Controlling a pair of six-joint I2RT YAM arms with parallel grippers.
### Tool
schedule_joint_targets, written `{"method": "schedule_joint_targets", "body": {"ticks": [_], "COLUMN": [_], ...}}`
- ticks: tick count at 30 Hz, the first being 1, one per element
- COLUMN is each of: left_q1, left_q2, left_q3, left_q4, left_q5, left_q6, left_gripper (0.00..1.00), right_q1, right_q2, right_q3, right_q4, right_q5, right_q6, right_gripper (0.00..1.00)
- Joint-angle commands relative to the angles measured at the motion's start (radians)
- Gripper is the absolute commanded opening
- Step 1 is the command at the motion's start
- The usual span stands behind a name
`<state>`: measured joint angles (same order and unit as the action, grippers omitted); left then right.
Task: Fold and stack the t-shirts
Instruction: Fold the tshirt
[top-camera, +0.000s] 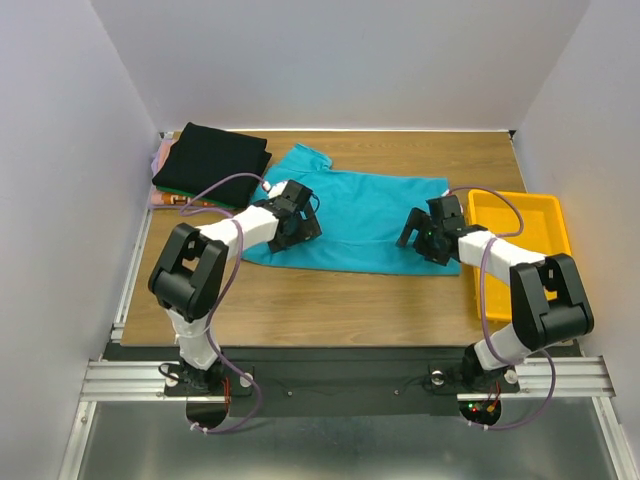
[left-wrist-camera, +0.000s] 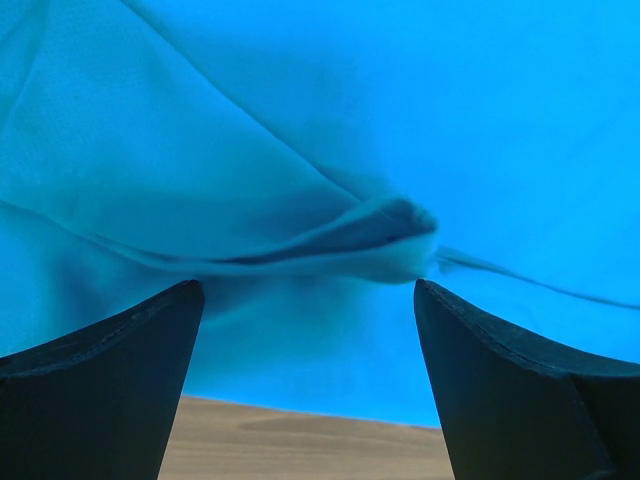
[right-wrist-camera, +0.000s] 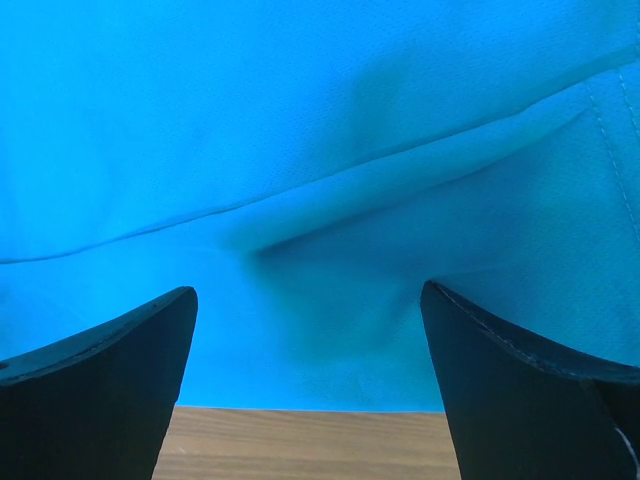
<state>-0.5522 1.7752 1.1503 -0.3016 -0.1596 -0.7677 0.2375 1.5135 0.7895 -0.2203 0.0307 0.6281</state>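
Left claw (top-camera: 303, 222) and right claw (top-camera: 421, 236) stand spread wide and empty over the near hem of the turquoise t-shirt (top-camera: 370, 210). The shirt lies flat at frame centre on the tabletop (top-camera: 340, 300), and the claws have let go of its near side, already folded over. Folded t-shirts (top-camera: 212, 160), black on top, sit stacked at upper left.

A bright turquoise cotton t-shirt (right-wrist-camera: 300, 120) was framed by the right gripper's (right-wrist-camera: 308, 300) spread black fingers (right-wrist-camera: 90, 390).
The cloth was crossed by a soft fold (right-wrist-camera: 330, 200), a stitched seam (right-wrist-camera: 605, 120) was seen far right, and light wooden tabletop (right-wrist-camera: 300, 445) below.
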Motion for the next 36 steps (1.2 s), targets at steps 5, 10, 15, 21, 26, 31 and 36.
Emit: {"method": "schedule_joint_targets", "body": {"ticks": [5,10,15,21,26,31,36], "left_q1": [0.017,0.041,0.093,0.094,0.081,0.041,0.043], "left_q2": [0.112,0.165,0.312,0.337,0.129,-0.058,-0.034], "left_q3": [0.189,0.314,0.532,0.646,0.441,0.177,0.163], "left_q4": [-0.017,-0.007,-0.002,-0.036,0.028,0.105,-0.019], "left_q5": [-0.141,-0.208,-0.172,-0.19,-0.187,-0.132,-0.207], "left_q6": [-0.002,0.03,0.128,0.177,0.148,0.119,0.041], "left_gripper": [0.98,0.98,0.98,0.98,0.98,0.98,0.98], "right_q1": [0.003,0.003,0.003,0.002,0.002,0.0,0.002], "right_q2": [0.048,0.044,0.017,-0.024,-0.062,-0.096,-0.107], "right_q3": [-0.032,-0.056,-0.068,-0.075,-0.056,-0.061,-0.075], "right_q4": [0.056,0.055,0.053,0.05,0.048,0.047,0.044], "right_q5": [0.047,0.074,0.089,0.087,0.058,0.06,0.067], "right_q6": [0.027,0.033,0.025,0.009,-0.025,-0.044,-0.036], "right_gripper": [1.0,1.0,1.0,1.0,1.0,1.0,1.0]}}
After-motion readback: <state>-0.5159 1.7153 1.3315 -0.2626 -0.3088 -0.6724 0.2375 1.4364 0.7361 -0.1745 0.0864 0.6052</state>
